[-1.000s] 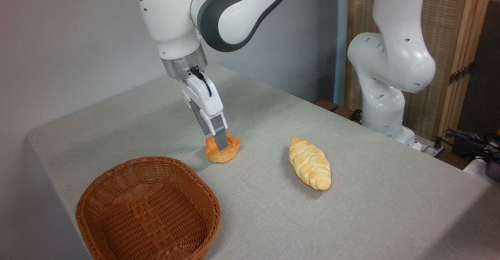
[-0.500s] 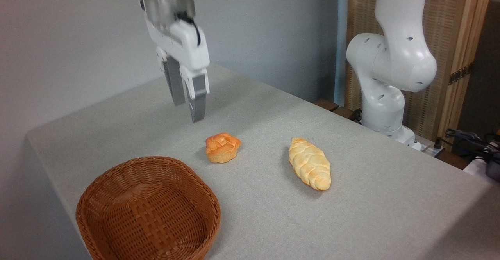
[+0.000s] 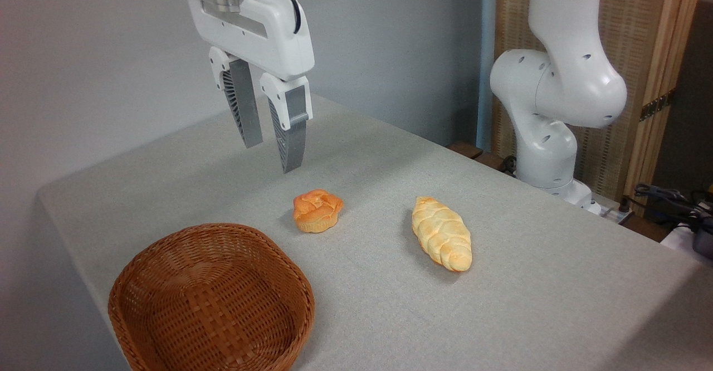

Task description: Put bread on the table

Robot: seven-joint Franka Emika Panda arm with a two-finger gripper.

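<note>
**End effector clear of bread, bun on bench**

End effector [image 3: 271, 154] hangs above the bench [image 3: 557, 304], fingers [image 3: 292, 137] spread with a visible gap, nothing between them. Tips point down, well above the cloth.

Left to right:
- Wicker basket [image 3: 145, 282] at the near-left corner, upright, nothing in it that I can see.
- Bread [image 3: 317, 210], the small orange knotted bun, sits on the grey cloth at about 1 o'clock from the basket, near its rim but apart from it. The end effector is at roughly 11 o'clock from the bun in frame, raised, not touching.
- Braided loaf [image 3: 442, 233], pale yellow, lies flat at 3 o'clock from the bun, apart from it, long axis running from far-left to near-right.
- Arm base [image 3: 548, 137] stands off the bench's far-right edge, at about 2 o'clock from the loaf.
</note>
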